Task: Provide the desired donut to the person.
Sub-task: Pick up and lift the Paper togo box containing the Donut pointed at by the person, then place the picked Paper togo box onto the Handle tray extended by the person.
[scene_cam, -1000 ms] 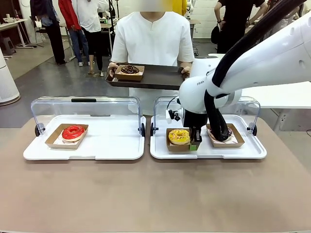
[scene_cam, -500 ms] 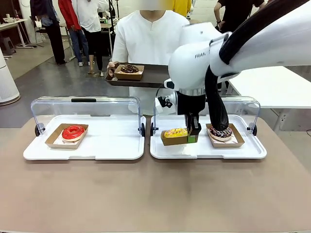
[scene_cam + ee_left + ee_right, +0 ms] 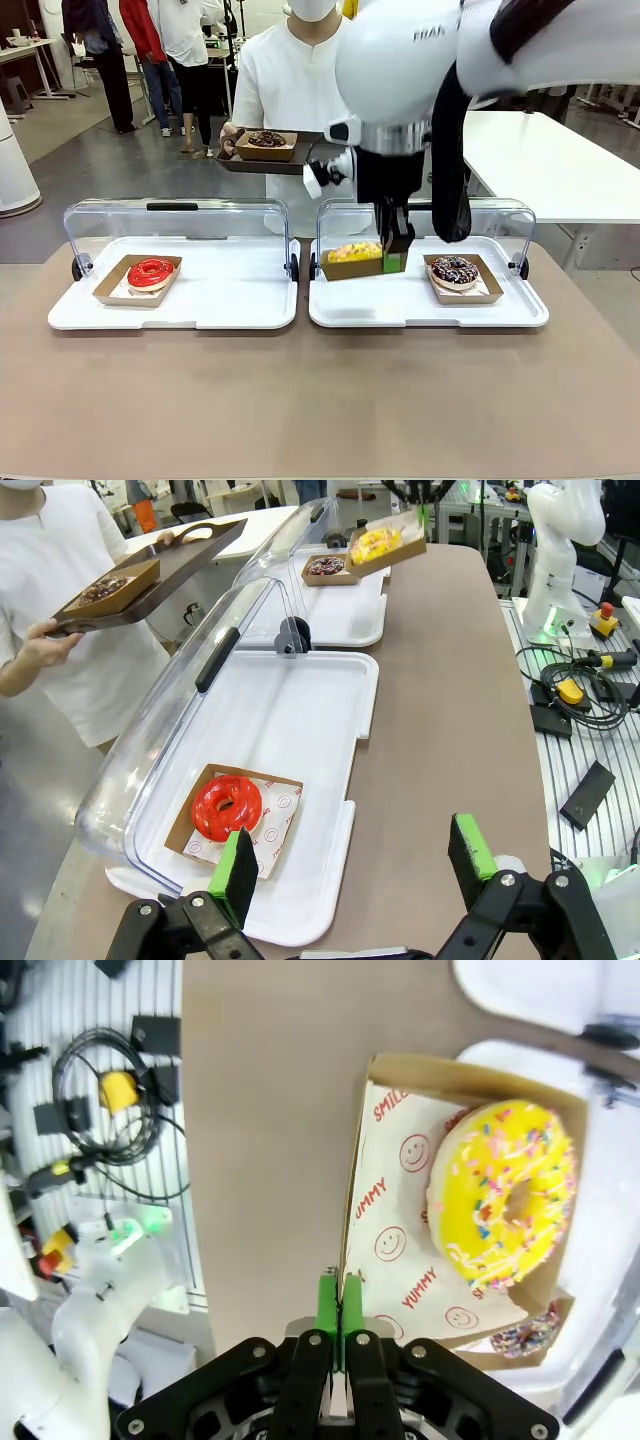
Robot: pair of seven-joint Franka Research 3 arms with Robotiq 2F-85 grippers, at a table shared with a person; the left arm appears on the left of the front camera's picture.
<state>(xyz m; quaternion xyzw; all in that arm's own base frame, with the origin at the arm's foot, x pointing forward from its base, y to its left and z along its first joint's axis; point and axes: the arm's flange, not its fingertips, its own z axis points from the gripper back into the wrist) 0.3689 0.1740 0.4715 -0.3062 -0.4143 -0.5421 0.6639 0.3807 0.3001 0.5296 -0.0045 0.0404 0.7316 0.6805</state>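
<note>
Your right gripper [image 3: 394,262] is pinched flat on the rim of a shallow brown cardboard tray [image 3: 350,269], its green pads together. The round yellow-glazed donut [image 3: 354,251] with coloured sprinkles sits in that tray on smiley-printed paper. It is lifted off the white plastic tray [image 3: 420,310], lower than the dark serving tray [image 3: 305,160] the person [image 3: 300,80] holds. Your left gripper [image 3: 355,855] stands wide and holds nothing, well away from the glossy red donut [image 3: 226,807].
</note>
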